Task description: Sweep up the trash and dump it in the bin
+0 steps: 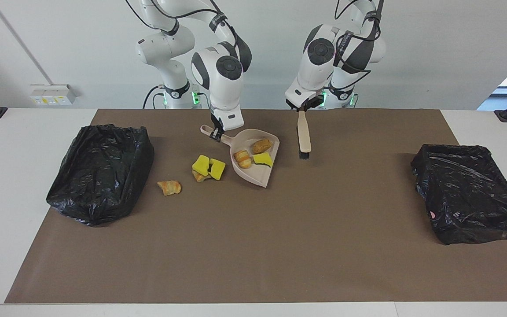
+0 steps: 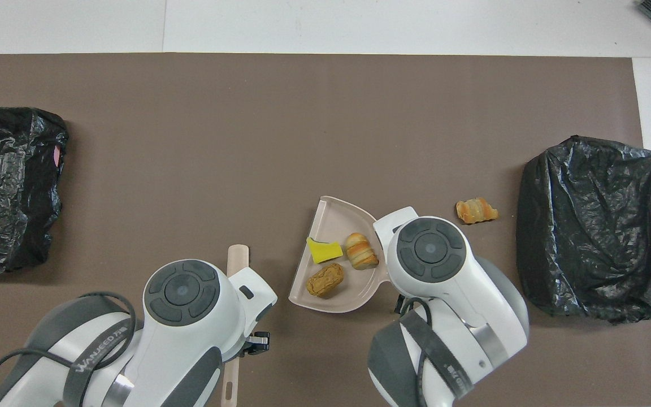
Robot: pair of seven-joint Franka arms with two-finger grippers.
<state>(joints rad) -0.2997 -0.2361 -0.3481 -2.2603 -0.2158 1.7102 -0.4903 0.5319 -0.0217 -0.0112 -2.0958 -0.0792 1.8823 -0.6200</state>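
- Step in hand, as judged: a loaded dustpan (image 1: 253, 163) is being readied for carrying to a bin; three pieces of trash (image 1: 253, 153) are lying in it.
- More trash (image 1: 208, 167) is lying on the mat beside the pan, toward the right arm's end; one brown lump (image 1: 169, 187) is lying nearer the bin (image 1: 99, 171) there.
- To be done well, the pan is best being kept level with its open lip slightly raised, so nothing is being spilled in transit; tipping is best being saved until the lip is over the bin.
- The loose pieces are probably being left for another sweep.
- Right gripper (image 1: 215, 133) is being held low, closed on the pan's handle, wrist pointing down.
- Left gripper (image 1: 301, 108) is being held over the mat near the robots, clamped on the brush (image 1: 303, 137) handle; the brush is hanging bristles-down, apart from the pan.
- A second bin (image 1: 467, 191) is sitting at the left arm's end.
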